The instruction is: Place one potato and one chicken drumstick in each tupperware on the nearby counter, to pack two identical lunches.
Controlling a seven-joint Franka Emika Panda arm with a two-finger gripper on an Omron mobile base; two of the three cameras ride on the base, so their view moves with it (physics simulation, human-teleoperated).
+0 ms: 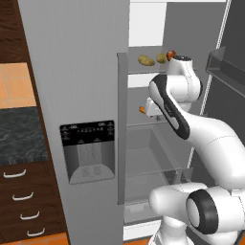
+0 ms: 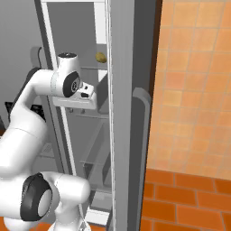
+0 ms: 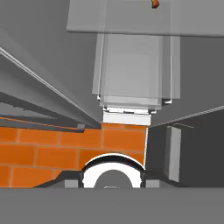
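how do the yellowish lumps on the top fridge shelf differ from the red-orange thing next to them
The two potatoes are dull yellow-brown; the red-orange item beside them is far more saturated. The potatoes lie left and middle on the shelf; the red-orange item sits at the right end, partly behind the arm's white wrist. The potatoes show as whole rounded lumps, while the red-orange item is too hidden to name. Both rest on the same upper shelf of the open fridge.

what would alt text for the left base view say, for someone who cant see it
A white robot arm reaches into an open fridge, where two potatoes and a red item lie on an upper shelf. A black counter with dark drawers sits at left.
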